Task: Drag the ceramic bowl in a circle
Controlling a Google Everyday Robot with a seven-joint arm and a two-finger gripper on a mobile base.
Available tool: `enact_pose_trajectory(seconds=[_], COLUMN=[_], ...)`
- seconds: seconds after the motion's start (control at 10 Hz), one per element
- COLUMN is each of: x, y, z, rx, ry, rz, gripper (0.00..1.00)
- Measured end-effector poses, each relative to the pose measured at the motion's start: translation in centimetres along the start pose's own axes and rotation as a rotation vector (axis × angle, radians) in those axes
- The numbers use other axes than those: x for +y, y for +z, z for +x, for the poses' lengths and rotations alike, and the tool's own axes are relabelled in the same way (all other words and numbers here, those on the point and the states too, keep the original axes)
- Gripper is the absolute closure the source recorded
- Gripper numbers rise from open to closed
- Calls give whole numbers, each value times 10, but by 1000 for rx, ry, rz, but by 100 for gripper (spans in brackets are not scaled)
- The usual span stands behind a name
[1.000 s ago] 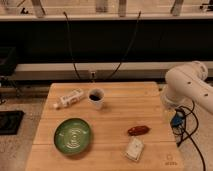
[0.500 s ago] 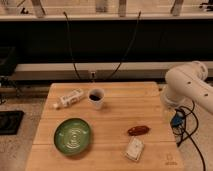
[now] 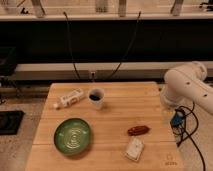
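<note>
The ceramic bowl (image 3: 73, 136) sits flat near the front left corner of the tabletop (image 3: 150, 107), open side up. It is round, so it has no long side. Dragging has not begun: the white arm (image 3: 185, 90) is at the right edge, its gripper hidden, jaws impossible to tell, and must next reach the bowl's rim.

Shallow green ceramic bowl (image 3: 73, 135), pale rings inside, upright at front-left of table (image 3: 145, 97), end effector hidden

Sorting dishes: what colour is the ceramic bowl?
Ceramic bowl: green, pale rings; camera view. Gripper hidden.
</note>
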Motion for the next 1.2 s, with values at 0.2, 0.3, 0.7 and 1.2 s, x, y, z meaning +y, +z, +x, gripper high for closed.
enact_pose_trajectory(seconds=[0.2, 0.3, 0.7, 1.2], x=[1, 2, 7, 13], y=[0, 0, 2, 6], z=[-32, -41, -61, -106], rx=[15, 25, 50, 80], ry=[-27, -36, -100, -200], rz=[6, 7, 16, 34], gripper=[20, 20, 20, 20])
